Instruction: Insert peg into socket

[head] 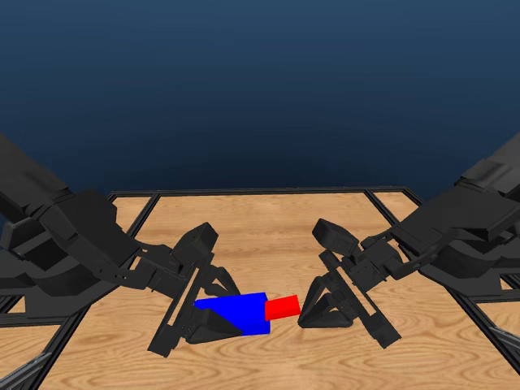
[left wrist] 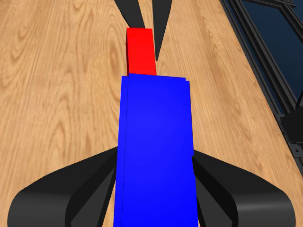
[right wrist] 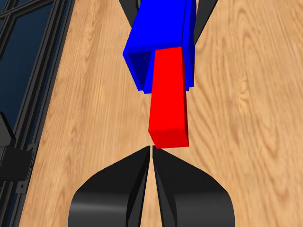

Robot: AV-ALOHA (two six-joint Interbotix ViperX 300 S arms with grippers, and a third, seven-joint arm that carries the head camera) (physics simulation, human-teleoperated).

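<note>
Peg: the red peg [head: 283,307] sat partly inside the open end of the blue socket [head: 236,312], its free end sticking out toward the right gripper [head: 318,305].
Peg and right gripper: in the right wrist view the peg's [right wrist: 168,97] outer end lay just ahead of the jaw tips; whether it touched them could not be told.
Right gripper state: its jaws were closed together with only a thin slit between them, and nothing was between them [right wrist: 151,153].
Socket and left gripper: the socket [left wrist: 156,151] ran out lengthwise between the left gripper's [head: 199,313] jaws, one jaw against each long side.
Left gripper state: clamped on the socket [left wrist: 156,189].
Socket mouth: hollow, with the peg filling one side of the opening [right wrist: 163,28].
Table: wooden table [head: 268,236] lay beneath both grippers.
</note>
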